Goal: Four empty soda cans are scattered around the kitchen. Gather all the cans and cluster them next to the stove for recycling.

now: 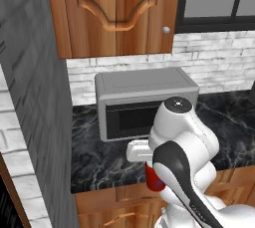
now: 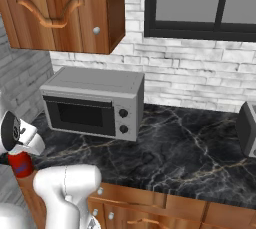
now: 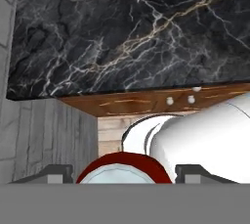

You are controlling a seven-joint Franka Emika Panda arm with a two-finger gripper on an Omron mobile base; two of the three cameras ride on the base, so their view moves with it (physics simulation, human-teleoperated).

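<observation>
Gripper (image 3: 122,175) is clamping 1 red soda can (image 3: 123,169) between its fingertips (image 3: 53,173), holding it off the front edge of the black marble surface (image 1: 92,165), below the silver toaster oven (image 2: 95,102).

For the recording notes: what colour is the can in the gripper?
Red, silvery top; the soda can shows best in hand view.

The white arm was folded at the elbow, with the wrist bent downward ahead of the base. The tool (image 3: 122,175) pointed down, its two fingertips (image 3: 53,173) closed against opposite sides of a red soda can (image 3: 123,167).
</observation>
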